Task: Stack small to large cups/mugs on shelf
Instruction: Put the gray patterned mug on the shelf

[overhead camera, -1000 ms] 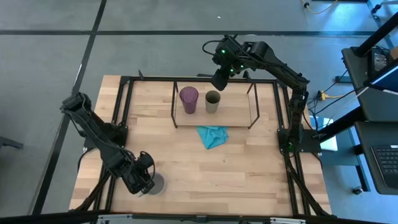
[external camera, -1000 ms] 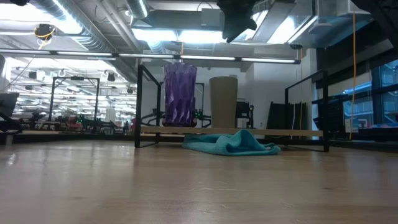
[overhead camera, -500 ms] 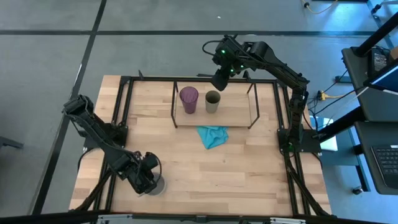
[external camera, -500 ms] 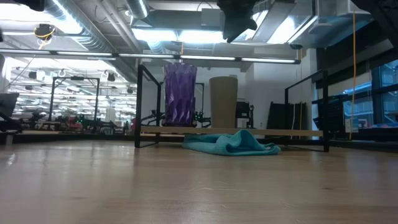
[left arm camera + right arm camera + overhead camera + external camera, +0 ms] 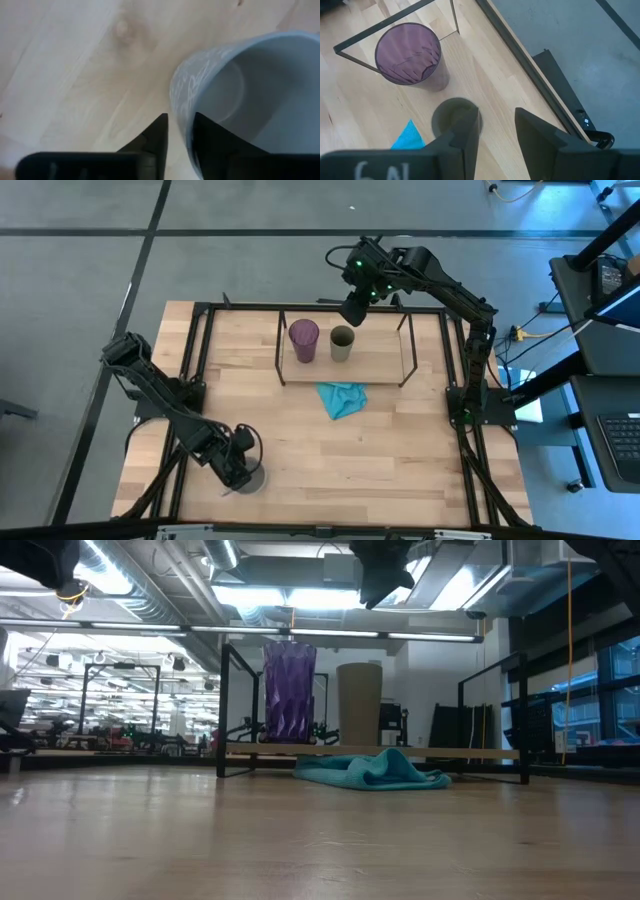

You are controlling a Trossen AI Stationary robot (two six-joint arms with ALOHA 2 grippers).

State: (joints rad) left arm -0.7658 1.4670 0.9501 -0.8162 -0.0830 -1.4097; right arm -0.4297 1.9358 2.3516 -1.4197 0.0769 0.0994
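The left hand [image 5: 177,137] straddles the grey mug [image 5: 250,95] wall, fingers parted, gripping nothing; close squarely on the rim and lift straight off the worktop [image 5: 400,440], while the right hand [image 5: 495,131] hovers open above the olive cup [image 5: 451,116]

The shelf [image 5: 385,361] stands on the tabletop [image 5: 400,450] near its far edge, about midway between the left and right edges. On the shelf board, toward its left end, the tumbler [image 5: 304,340] and the cup [image 5: 342,343] stand upright side by side, the tumbler on the left, close but apart. The cloth [image 5: 341,398] lies on the tabletop just in front of the shelf. The mug [image 5: 252,477] stands near the front-left corner of the tabletop, well apart from the shelf. The left end effector [image 5: 238,470] is at the mug, one finger inside the rim and one outside. The right end effector [image 5: 352,310] hangs above the shelf's back edge, over the cup.
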